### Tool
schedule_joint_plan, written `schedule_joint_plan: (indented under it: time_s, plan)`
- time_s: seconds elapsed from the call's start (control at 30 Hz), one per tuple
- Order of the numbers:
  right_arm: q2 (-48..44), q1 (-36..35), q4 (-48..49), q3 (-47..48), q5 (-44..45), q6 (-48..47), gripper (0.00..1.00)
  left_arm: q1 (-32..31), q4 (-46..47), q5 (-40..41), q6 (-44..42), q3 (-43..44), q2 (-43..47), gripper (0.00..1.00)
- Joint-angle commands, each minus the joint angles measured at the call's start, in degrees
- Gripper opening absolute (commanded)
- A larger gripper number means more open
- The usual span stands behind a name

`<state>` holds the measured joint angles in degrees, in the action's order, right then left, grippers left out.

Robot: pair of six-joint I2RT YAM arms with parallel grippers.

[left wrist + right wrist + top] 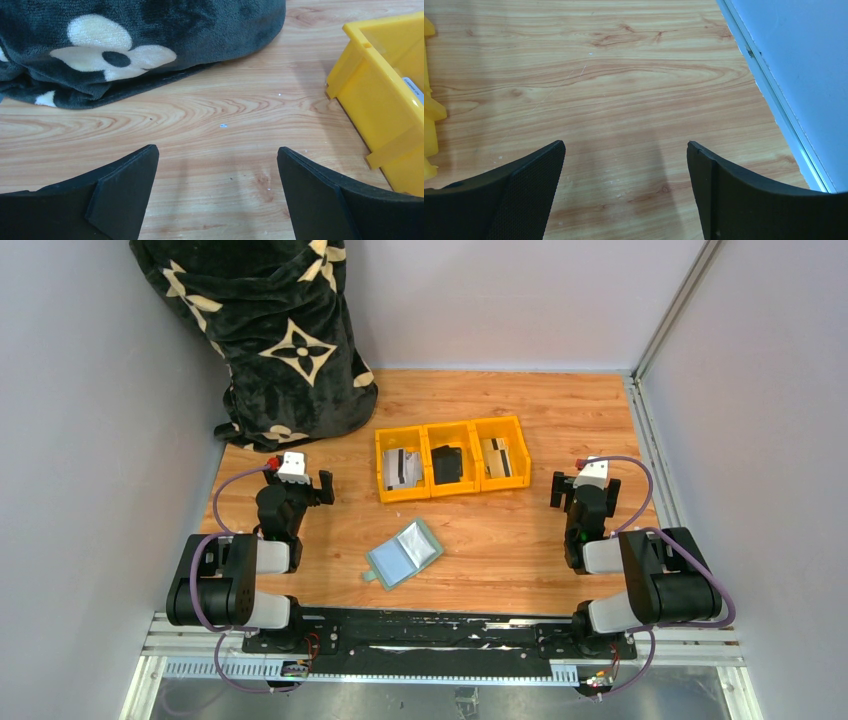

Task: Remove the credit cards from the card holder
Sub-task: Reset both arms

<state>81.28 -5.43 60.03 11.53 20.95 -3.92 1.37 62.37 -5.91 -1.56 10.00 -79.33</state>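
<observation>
The sage-green card holder lies open on the wooden table, clear sleeves up, between the two arms. I cannot tell whether cards are in its sleeves. Pale credit cards with a dark stripe lie in the left compartment and the right compartment of the yellow tray. My left gripper is open and empty over bare wood, left of the tray; its jaws stand wide apart in the left wrist view. My right gripper is open and empty, right of the tray.
A black block-like item sits in the tray's middle compartment. A black blanket with cream pattern is heaped at the back left, also in the left wrist view. Grey walls enclose the table; a metal rail runs along its right edge.
</observation>
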Motion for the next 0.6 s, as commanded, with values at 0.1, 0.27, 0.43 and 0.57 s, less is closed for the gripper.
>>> schedule_joint_plan:
  time_s: [0.1,0.27,0.43,0.57]
  plan:
    - [-0.2,0.8,1.3,0.5,-0.1,-0.5,0.95,-0.3,0.2,0.9,-0.7,0.9,0.6,1.0]
    - [-0.2,0.7,1.3,0.5,-0.1,-0.5,0.95,-0.3,0.2,0.9,-0.7,0.8,0.6,1.0]
    - [-0.5,1.1,0.8,0.5,-12.6,-4.9,0.95,-0.2,0.2,0.8,-0.7,0.8,0.6,1.0]
    - [-0.2,1.3,0.7,0.8,-13.0,-4.6,0.95,-0.3,0.2,0.8,-0.7,0.8,0.5,1.0]
